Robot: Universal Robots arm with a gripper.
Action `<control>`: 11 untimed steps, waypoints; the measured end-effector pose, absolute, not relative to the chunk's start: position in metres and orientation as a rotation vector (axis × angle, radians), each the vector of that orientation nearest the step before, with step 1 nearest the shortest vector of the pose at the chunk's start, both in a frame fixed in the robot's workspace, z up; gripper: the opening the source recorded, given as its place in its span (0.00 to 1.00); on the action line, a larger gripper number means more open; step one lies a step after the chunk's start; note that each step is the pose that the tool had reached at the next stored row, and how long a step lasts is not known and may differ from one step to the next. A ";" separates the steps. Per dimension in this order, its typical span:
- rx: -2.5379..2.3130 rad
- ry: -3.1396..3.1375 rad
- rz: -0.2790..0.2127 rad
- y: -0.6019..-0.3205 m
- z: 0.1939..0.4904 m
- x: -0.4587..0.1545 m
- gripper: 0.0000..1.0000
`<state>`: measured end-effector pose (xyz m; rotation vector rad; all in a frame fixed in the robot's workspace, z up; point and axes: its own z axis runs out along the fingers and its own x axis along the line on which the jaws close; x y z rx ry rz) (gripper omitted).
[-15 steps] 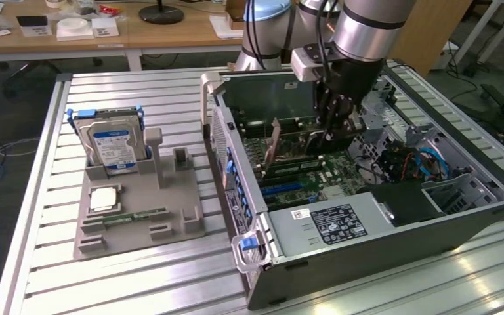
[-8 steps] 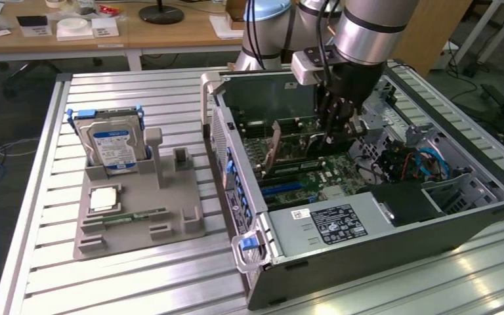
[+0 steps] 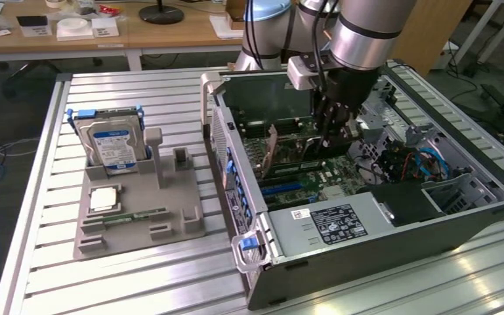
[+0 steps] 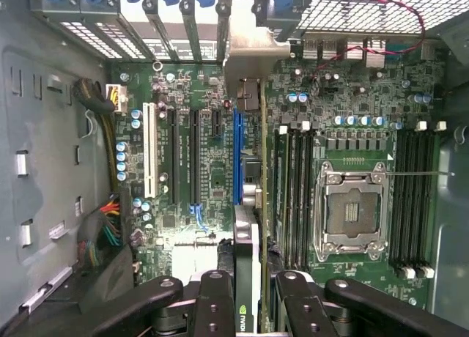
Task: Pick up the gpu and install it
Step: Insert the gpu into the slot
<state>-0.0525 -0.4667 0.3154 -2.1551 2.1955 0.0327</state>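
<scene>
The gpu (image 3: 291, 156) stands on edge inside the open computer case (image 3: 462, 220), low over the motherboard (image 3: 322, 180). My gripper (image 3: 329, 138) reaches down into the case and is shut on the card's upper edge. In the wrist view the gpu (image 4: 250, 205) shows edge-on between my black fingers (image 4: 216, 308), with my gripper (image 4: 253, 311) clamped on it. Its silver bracket (image 4: 249, 51) points at the case's rear slot openings. The card runs along the blue expansion slot (image 4: 237, 150); whether it sits in the slot I cannot tell.
A grey holder (image 3: 138, 226) on the exterior view's left carries a hard drive (image 3: 112, 147), a processor chip (image 3: 105, 197) and a memory stick (image 3: 134, 215). Inside the case are the processor socket (image 4: 352, 209), memory slots (image 4: 293, 190), cables (image 4: 106, 231) and a drive cage (image 3: 449, 190).
</scene>
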 end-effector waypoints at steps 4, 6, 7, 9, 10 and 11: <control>-2.155 2.196 0.033 -0.467 0.315 -0.053 0.27; -2.155 2.195 0.033 -0.467 0.313 -0.053 0.27; -2.155 2.196 0.033 -0.467 0.311 -0.053 0.27; -2.155 2.195 0.033 -0.467 0.308 -0.054 0.27; -2.155 2.195 0.033 -0.467 0.306 -0.055 0.27; -2.155 2.196 0.033 -0.467 0.305 -0.055 0.27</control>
